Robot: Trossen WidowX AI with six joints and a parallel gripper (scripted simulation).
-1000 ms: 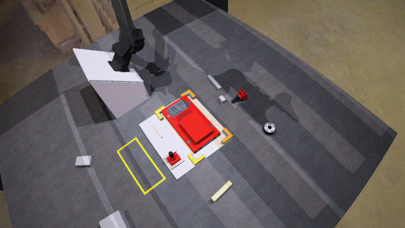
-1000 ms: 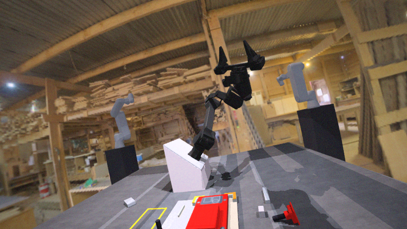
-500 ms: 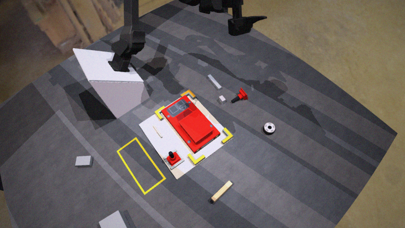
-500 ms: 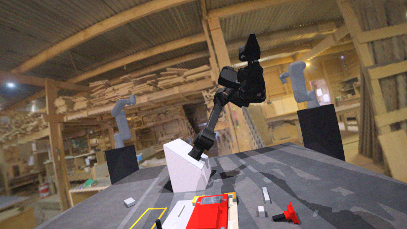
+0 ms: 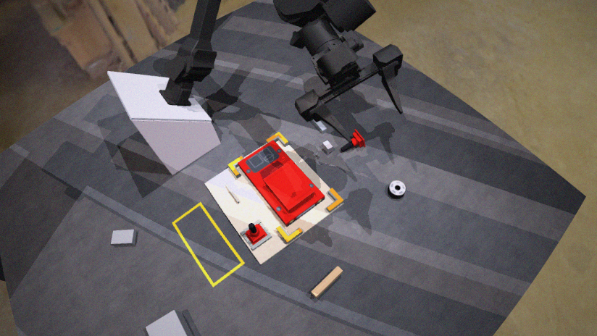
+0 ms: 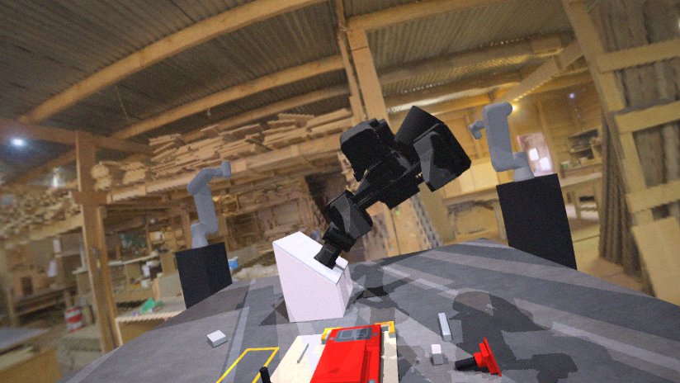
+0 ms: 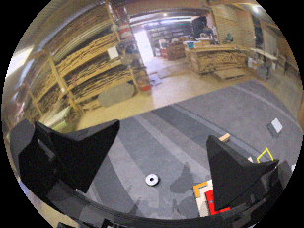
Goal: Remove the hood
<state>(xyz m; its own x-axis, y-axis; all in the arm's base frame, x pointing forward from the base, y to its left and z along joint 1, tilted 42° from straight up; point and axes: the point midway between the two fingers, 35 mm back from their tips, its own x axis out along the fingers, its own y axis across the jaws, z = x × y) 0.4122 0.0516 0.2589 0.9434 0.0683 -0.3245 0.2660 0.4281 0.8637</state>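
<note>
The red toy car [image 5: 272, 199] [image 7: 212, 202] sits between corner brackets on a pale board [image 5: 221, 183]. Its hood [image 5: 287, 183] is the raised red panel on the car, beside the dark cockpit; it is in place. The marked area, a yellow outline [image 5: 193, 254] [image 6: 262, 349] [image 7: 262, 153], lies on the table beside the board and has nothing in it. My gripper [image 5: 374, 126] [image 7: 165, 132] is open and empty, raised above the table on the cockpit side of the car and off to one side. In the exterior view its fingers cannot be made out.
A red part with a black handle [image 5: 357, 140] lies under the gripper, near a white cube [image 5: 327, 145]. A similar part [image 5: 255, 234] stands on the board. A wheel [image 5: 396, 187], a wooden bar [image 5: 326, 282], a grey block [image 5: 123, 236] and a white pedestal [image 5: 175, 140] are around.
</note>
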